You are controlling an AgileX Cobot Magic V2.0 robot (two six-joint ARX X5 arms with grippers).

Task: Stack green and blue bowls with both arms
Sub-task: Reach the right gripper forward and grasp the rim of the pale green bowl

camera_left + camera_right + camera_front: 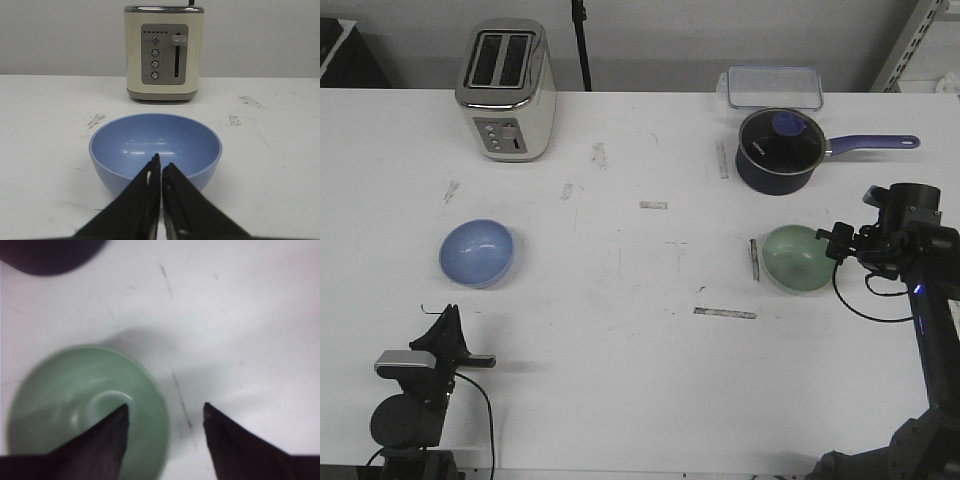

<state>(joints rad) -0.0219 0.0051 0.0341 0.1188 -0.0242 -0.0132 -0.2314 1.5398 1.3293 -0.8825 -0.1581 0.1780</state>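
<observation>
Left gripper (448, 318): sitting at the near left edge of the table (620, 380), fingers pressed together, holding nothing. Blue bowl (476, 253): resting upright just beyond it. Toaster (505, 90): standing far left. Right gripper (838, 243): hovering spread wide over the green bowl's (798, 258) right rim, one finger over the bowl, one outside. Saucepan (778, 150): sitting behind it.

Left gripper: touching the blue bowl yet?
Apart. The front view shows bare table between the left gripper, with fingers shut, and the blue bowl.
</observation>
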